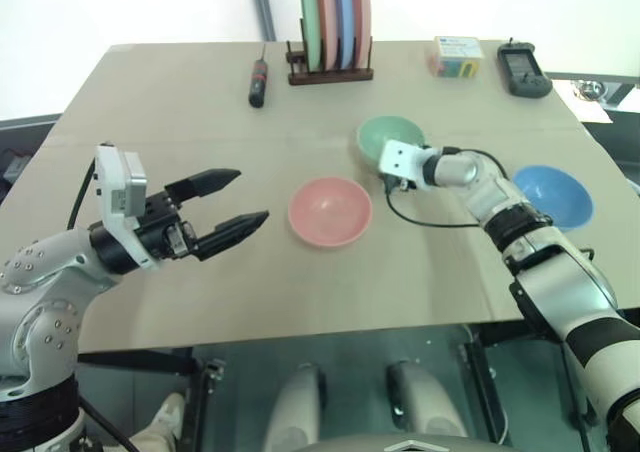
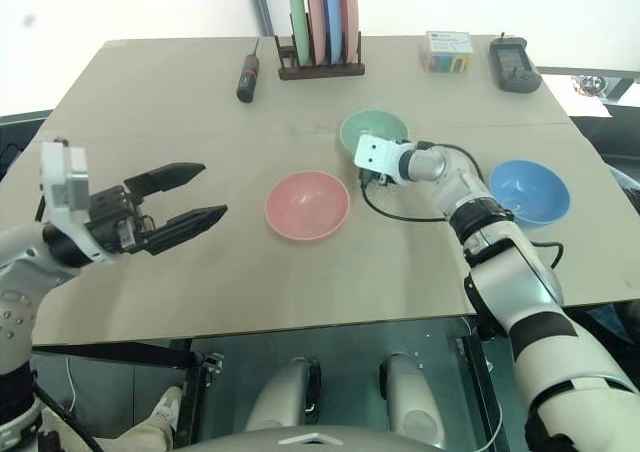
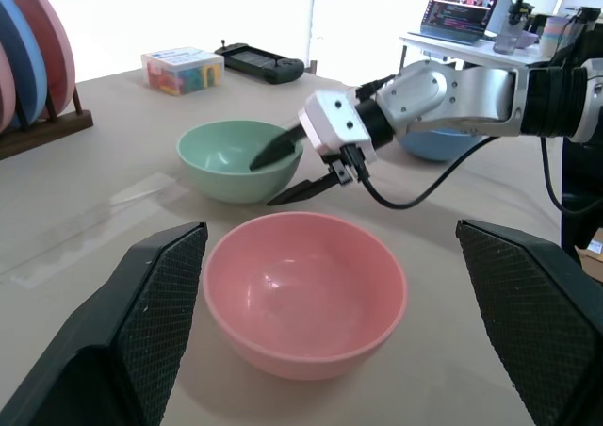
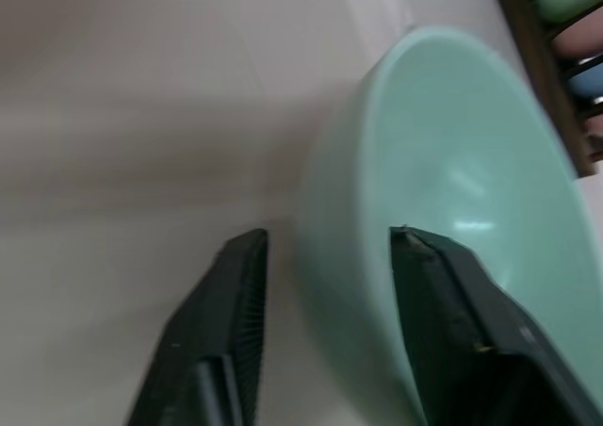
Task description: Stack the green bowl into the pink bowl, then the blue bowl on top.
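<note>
Mint-green round plastic bowl sits with its near rim between the right gripper's parted fingers; left gripper hovers spread apart.

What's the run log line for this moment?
right end effector: straddling green bowl rim | left end effector: open | pink bowl: empty

A tan worktop carries the pink bowl at centre, the green bowl behind it, the blue bowl at right, plus a plate rack, screwdriver, small box and black handheld device along the far edge
</note>
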Controlling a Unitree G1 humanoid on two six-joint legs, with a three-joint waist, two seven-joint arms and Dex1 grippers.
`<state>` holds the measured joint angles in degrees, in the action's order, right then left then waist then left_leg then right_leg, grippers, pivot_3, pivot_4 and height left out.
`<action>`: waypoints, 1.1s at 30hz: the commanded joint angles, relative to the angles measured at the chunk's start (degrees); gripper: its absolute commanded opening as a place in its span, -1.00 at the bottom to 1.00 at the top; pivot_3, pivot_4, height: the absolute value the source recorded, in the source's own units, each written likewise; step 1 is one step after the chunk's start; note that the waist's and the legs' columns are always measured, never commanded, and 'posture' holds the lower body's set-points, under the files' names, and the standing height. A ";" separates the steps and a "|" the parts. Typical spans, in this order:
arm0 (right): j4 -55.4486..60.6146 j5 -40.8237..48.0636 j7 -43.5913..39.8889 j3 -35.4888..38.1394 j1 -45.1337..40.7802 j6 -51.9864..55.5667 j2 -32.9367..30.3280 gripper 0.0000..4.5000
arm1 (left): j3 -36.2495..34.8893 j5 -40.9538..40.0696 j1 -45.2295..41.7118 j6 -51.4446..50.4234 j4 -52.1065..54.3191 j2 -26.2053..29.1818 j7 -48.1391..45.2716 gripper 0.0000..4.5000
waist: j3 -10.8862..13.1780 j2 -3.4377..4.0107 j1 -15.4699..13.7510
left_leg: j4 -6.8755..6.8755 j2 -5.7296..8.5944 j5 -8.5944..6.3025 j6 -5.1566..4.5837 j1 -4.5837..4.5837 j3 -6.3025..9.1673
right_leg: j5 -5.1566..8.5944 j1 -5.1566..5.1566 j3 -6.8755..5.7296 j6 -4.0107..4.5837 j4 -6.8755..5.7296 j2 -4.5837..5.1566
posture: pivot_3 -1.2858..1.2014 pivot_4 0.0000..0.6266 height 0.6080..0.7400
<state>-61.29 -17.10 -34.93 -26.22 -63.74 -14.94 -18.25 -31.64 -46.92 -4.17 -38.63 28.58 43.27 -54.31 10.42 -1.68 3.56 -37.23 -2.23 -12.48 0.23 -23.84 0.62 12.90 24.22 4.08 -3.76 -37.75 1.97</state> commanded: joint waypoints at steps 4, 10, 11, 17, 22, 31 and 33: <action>-2.73 -0.40 -1.09 2.41 -3.63 -4.08 0.95 -0.97 | -3.03 -3.89 2.84 0.43 4.08 1.06 2.97 1.00 | 0.01 0.02 0.46 | -0.01 -0.04 0.01 0.00 0.09 0.02 | 0.01 0.00 0.01 0.01 -0.11 -0.07 | 0.03 -0.52 1.00; 19.73 15.43 -20.07 10.05 0.85 4.46 -1.28 -0.97 | -4.42 5.41 8.51 12.41 0.89 -2.90 2.95 1.00 | 0.09 0.15 0.42 | 0.00 -0.04 0.01 0.01 0.03 -0.03 | 0.01 0.04 0.04 0.01 -0.09 -0.08 | 0.03 -0.52 1.00; 27.57 18.43 -23.70 10.33 2.86 9.05 -2.00 -0.97 | -5.34 6.19 9.59 14.20 0.14 -4.01 3.30 1.00 | 0.09 0.15 0.40 | 0.05 -0.05 0.00 0.01 0.03 -0.02 | 0.01 0.04 0.04 0.01 -0.05 -0.07 | 0.03 -0.52 1.00; 62.91 26.56 -28.56 7.26 12.06 31.38 -3.49 -0.97 | -8.06 -3.63 14.48 12.78 -4.45 -1.90 -8.85 1.00 | 0.09 0.15 -0.24 | 0.14 -0.12 0.00 0.00 0.02 0.12 | 0.07 0.07 -0.17 0.10 -0.10 -0.08 | 0.03 -0.52 1.00; 67.31 24.20 -27.19 2.33 15.20 37.31 -2.29 -0.97 | -8.74 -7.96 14.77 9.59 -5.76 1.15 -10.44 1.00 | 0.04 0.07 -0.47 | -0.08 -0.12 0.01 0.01 0.09 0.08 | 0.21 0.01 -0.16 0.31 -0.14 -0.06 | 0.03 -0.52 1.00; 66.90 21.69 -23.82 2.68 17.37 37.49 -3.13 0.30 | -8.62 -8.47 13.75 9.63 -8.08 5.01 -14.17 1.00 | 0.04 0.07 -0.51 | 0.03 -0.13 0.02 0.03 0.06 0.02 | 0.22 0.07 -0.15 0.33 -0.10 -0.06 | 0.03 -0.52 1.00; 69.28 22.64 -22.17 5.76 18.69 38.72 -4.54 0.64 | -7.41 -8.45 12.96 9.65 -7.32 5.64 -15.27 1.00 | 0.04 0.07 -0.80 | 0.05 -0.13 0.01 0.04 0.02 0.02 | 0.23 0.08 -0.15 0.34 -0.05 -0.06 | 0.03 -0.52 1.00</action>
<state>4.22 4.84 -58.62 -24.60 -45.15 23.45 -21.72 -38.46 -54.24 9.31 -29.51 19.68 47.58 -68.24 10.46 -1.60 2.76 -37.18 -2.36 -12.47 0.28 -23.85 0.63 13.13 24.30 3.93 -3.42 -37.77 1.92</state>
